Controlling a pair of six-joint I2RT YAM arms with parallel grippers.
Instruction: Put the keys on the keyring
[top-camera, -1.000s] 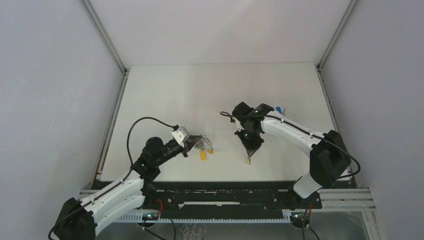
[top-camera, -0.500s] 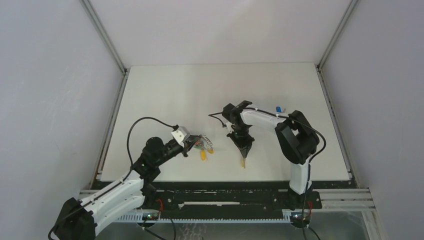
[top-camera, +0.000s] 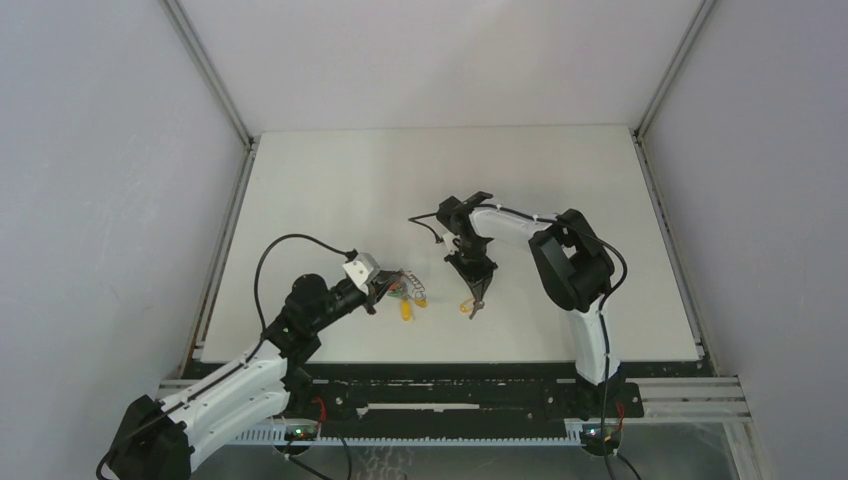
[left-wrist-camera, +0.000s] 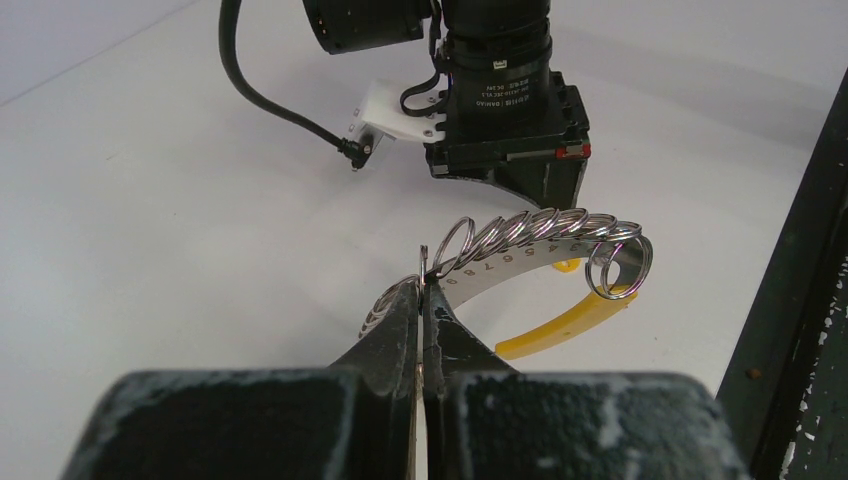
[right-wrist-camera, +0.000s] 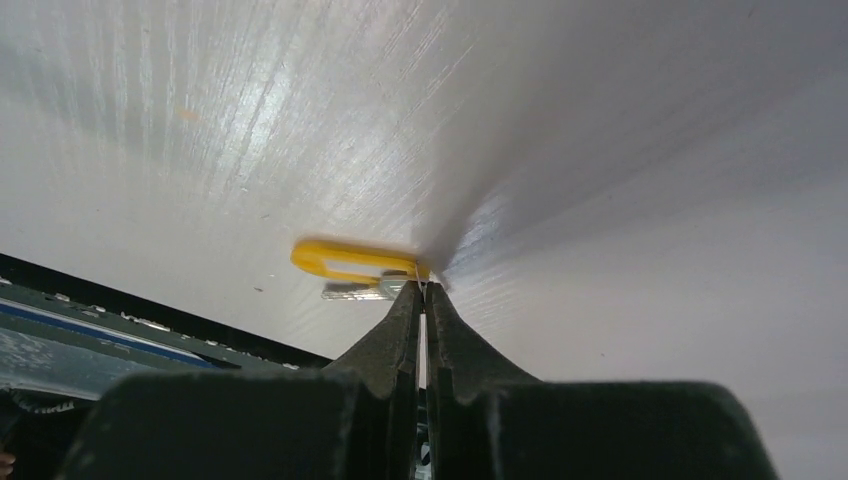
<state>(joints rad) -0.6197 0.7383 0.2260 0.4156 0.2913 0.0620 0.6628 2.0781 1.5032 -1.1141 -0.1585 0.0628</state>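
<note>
The left gripper (left-wrist-camera: 422, 300) pinches tight on a thin wire loop of the keyring (left-wrist-camera: 540, 235), shiny silver coils arcing over the smooth white table (top-camera: 330, 190), and just beyond, the right gripper (right-wrist-camera: 421, 290), tapered and black, clamps the glossy yellow-capped key (right-wrist-camera: 340, 262) low at the tabletop.

Right gripper (right-wrist-camera: 421, 288) tight on yellow-capped key (right-wrist-camera: 306, 257), white table (right-wrist-camera: 650, 150) beneath.
</note>
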